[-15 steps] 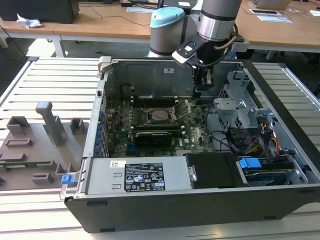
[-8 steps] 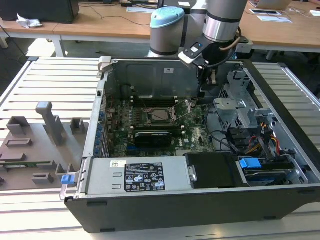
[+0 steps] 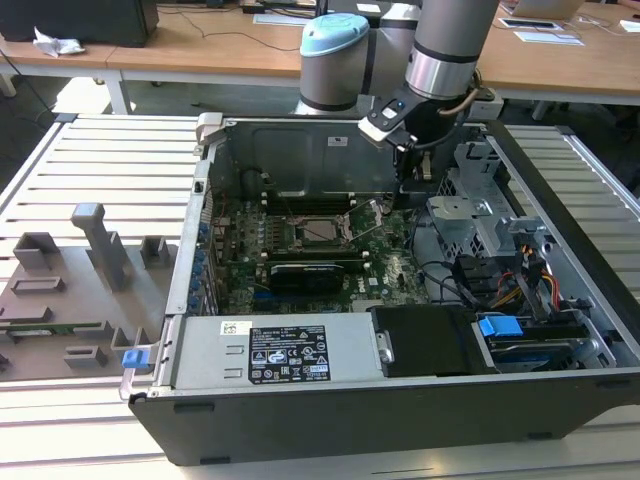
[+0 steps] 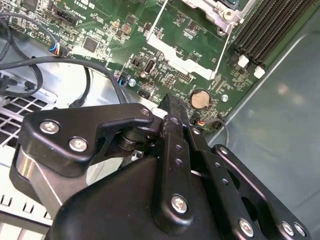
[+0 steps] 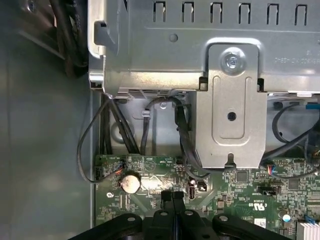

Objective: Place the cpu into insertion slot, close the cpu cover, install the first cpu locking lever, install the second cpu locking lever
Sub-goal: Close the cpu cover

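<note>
Wooden desks run along the back of the room, and in front of them an open computer case lies on a slatted metal table. I read the fingers as pressed together, with no gap and nothing between them; both wrist views agree on that. The gripper hangs above the motherboard near its edge, close over a coin cell battery. The first wrist view adds the grey drive cage and the black cables running under it. In the second wrist view I see black memory slots and two thin locking levers raised off the board. Between the levers is the cpu cover, a silvery plate that seems swung open. The exterior view gives me the socket itself. A grey square, which I take for the cpu, lies in it, apart from the gripper, which stands to the exterior view's right of it. The arm comes down from the far side of the case.
</note>
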You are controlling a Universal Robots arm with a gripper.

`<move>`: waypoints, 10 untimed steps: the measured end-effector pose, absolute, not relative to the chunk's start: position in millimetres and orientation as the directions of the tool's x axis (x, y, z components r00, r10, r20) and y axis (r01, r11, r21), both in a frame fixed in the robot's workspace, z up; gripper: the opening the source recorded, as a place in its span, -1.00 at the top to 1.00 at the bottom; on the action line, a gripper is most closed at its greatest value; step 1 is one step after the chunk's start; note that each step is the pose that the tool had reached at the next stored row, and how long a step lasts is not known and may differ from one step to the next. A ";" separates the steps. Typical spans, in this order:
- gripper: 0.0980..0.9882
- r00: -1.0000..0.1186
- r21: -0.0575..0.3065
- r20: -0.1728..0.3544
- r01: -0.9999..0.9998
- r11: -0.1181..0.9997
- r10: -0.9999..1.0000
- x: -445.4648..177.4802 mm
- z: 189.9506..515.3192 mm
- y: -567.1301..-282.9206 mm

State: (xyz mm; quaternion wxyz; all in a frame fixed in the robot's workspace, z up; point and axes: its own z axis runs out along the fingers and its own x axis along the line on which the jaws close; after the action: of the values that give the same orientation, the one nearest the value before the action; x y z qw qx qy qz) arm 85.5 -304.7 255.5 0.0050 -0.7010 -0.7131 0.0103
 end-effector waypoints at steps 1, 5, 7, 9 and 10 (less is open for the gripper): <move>0.98 -0.017 -0.022 -0.007 1.000 0.017 1.000 85.5 253.0 -304.7; 0.98 -0.017 -0.022 -0.007 1.000 0.017 1.000 84.9 247.6 -304.7; 0.98 -0.017 -0.022 -0.007 1.000 0.017 1.000 83.7 245.2 -304.7; 0.98 -0.018 -0.022 -0.007 1.000 0.017 1.000 83.4 243.4 -304.7; 0.98 -0.017 -0.022 -0.007 1.000 0.017 1.000 82.6 242.7 -304.7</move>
State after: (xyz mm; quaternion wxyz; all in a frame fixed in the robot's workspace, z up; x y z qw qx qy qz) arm 82.6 -304.7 242.7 0.0051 -0.7009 -0.7132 0.0106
